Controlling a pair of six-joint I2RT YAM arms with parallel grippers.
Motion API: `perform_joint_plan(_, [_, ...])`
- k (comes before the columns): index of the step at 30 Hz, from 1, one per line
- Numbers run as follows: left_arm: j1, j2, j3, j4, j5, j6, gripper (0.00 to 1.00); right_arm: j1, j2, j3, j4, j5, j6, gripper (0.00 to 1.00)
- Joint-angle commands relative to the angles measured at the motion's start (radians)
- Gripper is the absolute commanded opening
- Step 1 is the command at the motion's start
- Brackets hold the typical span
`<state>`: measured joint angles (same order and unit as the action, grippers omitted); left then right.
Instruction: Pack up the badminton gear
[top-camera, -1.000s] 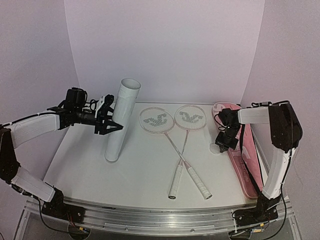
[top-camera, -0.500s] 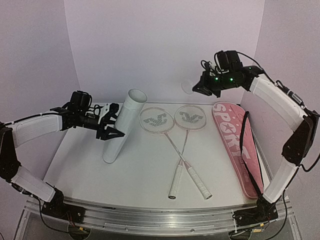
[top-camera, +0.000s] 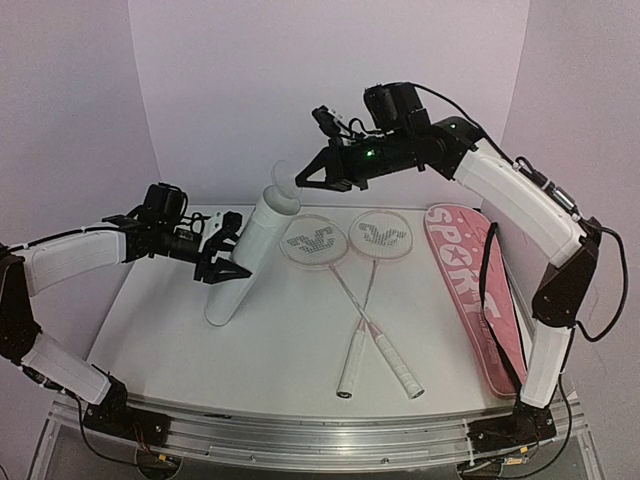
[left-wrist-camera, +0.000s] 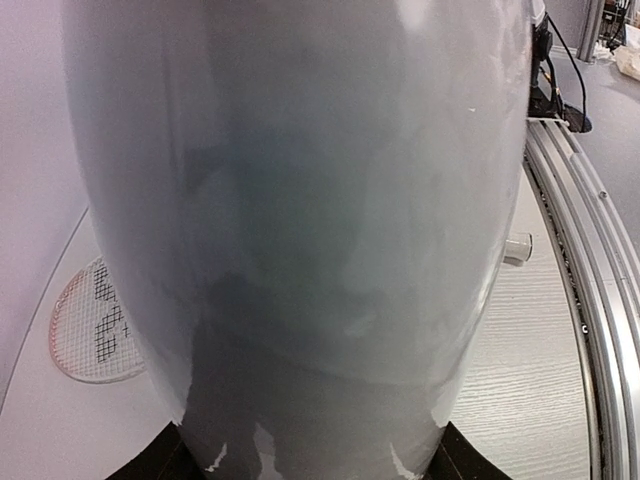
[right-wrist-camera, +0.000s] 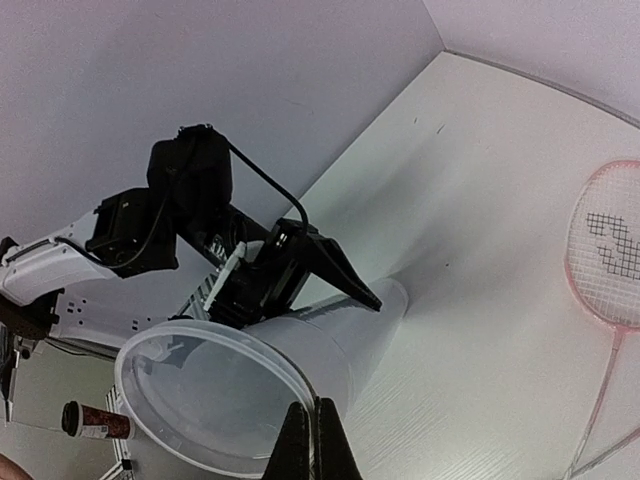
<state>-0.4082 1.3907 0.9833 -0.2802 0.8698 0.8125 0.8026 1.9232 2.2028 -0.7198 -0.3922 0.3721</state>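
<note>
The left pincer (top-camera: 231, 246) clamped the tilted tube (top-camera: 230, 292), its foot on the table (top-camera: 150, 325); a loose grip could have let it slide or topple. At its mouth the right pincer (top-camera: 299, 184), closed on the rim of the clear lid (top-camera: 282, 179), might have skewed or dropped it. The rackets (top-camera: 314, 241) lay crossed to the right, unpacked; no shuttlecocks showed.

Crossed rackets (top-camera: 362, 320) between tube (top-camera: 231, 296) and bag (top-camera: 470, 290)

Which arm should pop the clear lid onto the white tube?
Right. The right tool pinches the clear lid just at the white tube's open end. The left tool is busy gripping that tube, holding it tilted.
</note>
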Motion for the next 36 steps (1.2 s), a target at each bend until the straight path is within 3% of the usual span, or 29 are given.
perform_joint_plan(1, [-0.002, -0.001, 0.019, -0.017, -0.032, 0.021, 0.28, 0.013, -0.006, 0.012, -0.063, -0.008, -0.068, 0.00])
perform_joint_plan(14, [-0.003, 0.014, 0.034, -0.035, -0.091, 0.109, 0.27, 0.061, 0.083, 0.180, -0.274, 0.108, -0.157, 0.00])
perform_joint_plan(32, [-0.005, 0.031, 0.075, -0.057, -0.075, 0.101, 0.26, 0.101, 0.109, 0.260, -0.379, 0.310, -0.223, 0.00])
perform_joint_plan(36, [-0.008, 0.036, 0.081, -0.065, -0.073, 0.107, 0.26, 0.101, 0.140, 0.315, -0.378, 0.292, -0.234, 0.00])
